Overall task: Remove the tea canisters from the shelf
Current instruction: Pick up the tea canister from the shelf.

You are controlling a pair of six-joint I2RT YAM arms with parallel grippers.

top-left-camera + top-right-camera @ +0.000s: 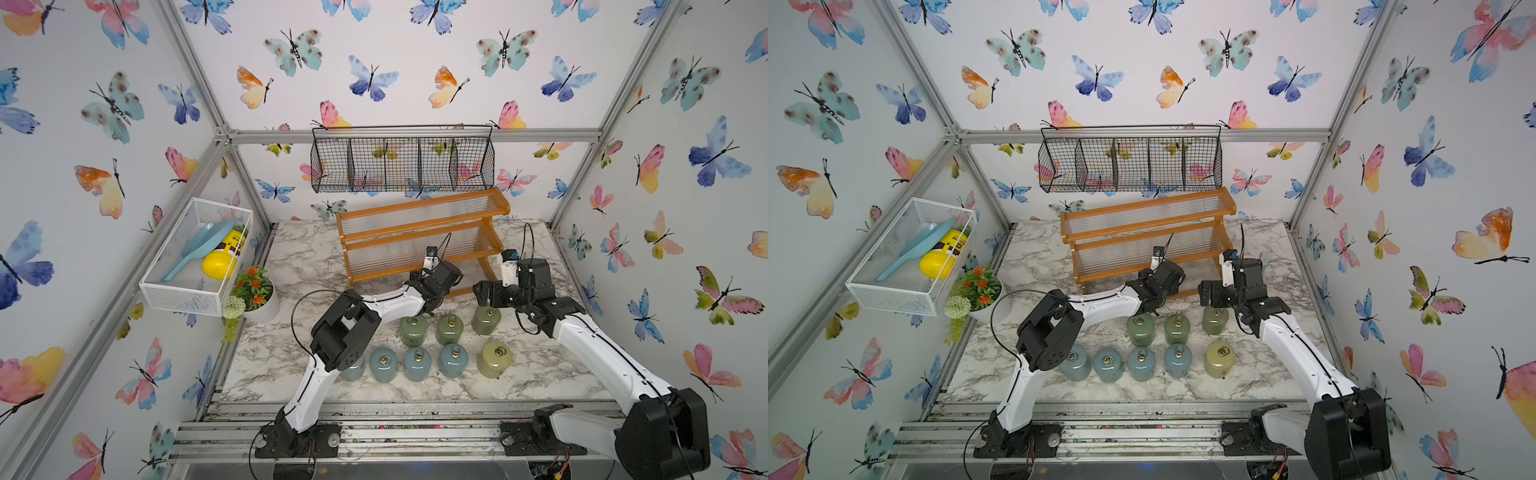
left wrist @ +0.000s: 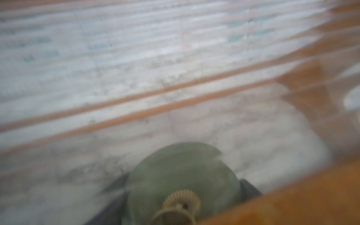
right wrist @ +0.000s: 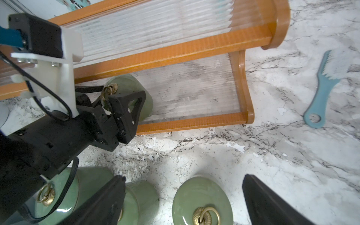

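Observation:
The shelf (image 1: 415,232) (image 1: 1142,232) stands at the back of the marble table. On its lowest tier sits one sage green tea canister (image 3: 127,81) (image 2: 175,167), and my left gripper (image 1: 444,286) (image 3: 116,93) is shut on it, hiding it in both top views. Three green canisters (image 1: 449,328) form a row on the table in front. Closer still stand several blue-grey ones (image 1: 417,363) and a pale yellow one (image 1: 494,358). My right gripper (image 1: 484,297) (image 3: 184,176) hangs open over the rightmost green canister (image 3: 202,202).
A black wire basket (image 1: 402,160) hangs on the back wall above the shelf. A white mesh basket (image 1: 195,257) on the left wall holds a blue scoop and a yellow bottle. A potted plant (image 1: 255,295) stands below it. A blue brush (image 3: 321,85) lies right of the shelf.

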